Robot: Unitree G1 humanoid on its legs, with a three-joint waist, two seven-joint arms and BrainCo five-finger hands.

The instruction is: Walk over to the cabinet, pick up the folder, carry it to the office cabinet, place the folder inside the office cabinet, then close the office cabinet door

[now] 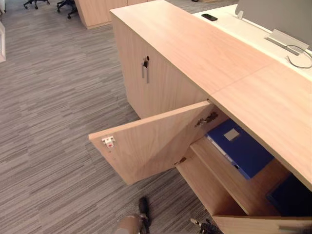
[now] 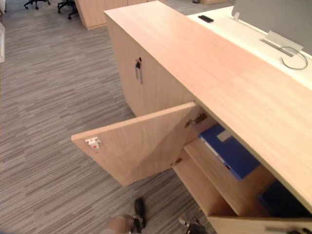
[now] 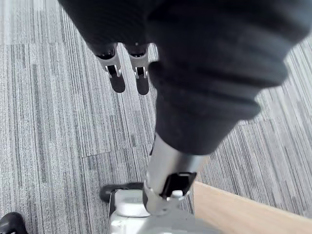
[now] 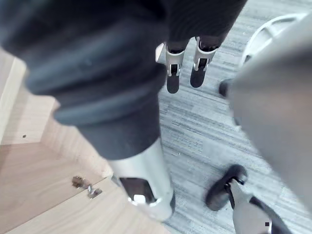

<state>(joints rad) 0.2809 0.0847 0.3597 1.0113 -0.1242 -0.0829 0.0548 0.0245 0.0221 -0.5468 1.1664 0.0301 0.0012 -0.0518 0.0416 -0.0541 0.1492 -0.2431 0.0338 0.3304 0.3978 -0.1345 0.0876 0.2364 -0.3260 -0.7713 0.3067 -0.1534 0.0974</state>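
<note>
A blue folder [image 1: 239, 146] lies flat on a shelf inside the light wood office cabinet [image 1: 219, 58], under its top. The cabinet door [image 1: 146, 141] stands swung wide open toward the carpet, its catch facing up. A second dark blue thing [image 1: 292, 195] lies deeper at the lower right. My left hand [image 3: 117, 80] hangs over the grey carpet with straight fingers and holds nothing. My right hand [image 4: 173, 73] hangs beside the cabinet's wooden edge, fingers straight and empty too.
A closed door with a metal handle and key [image 1: 145, 68] is to the left of the open one. Another open door panel [image 1: 263, 224] juts out at the bottom right. A white desk [image 1: 234, 29] with a phone [image 1: 209, 17] lies behind. Office chairs [image 1: 36, 2] stand far off.
</note>
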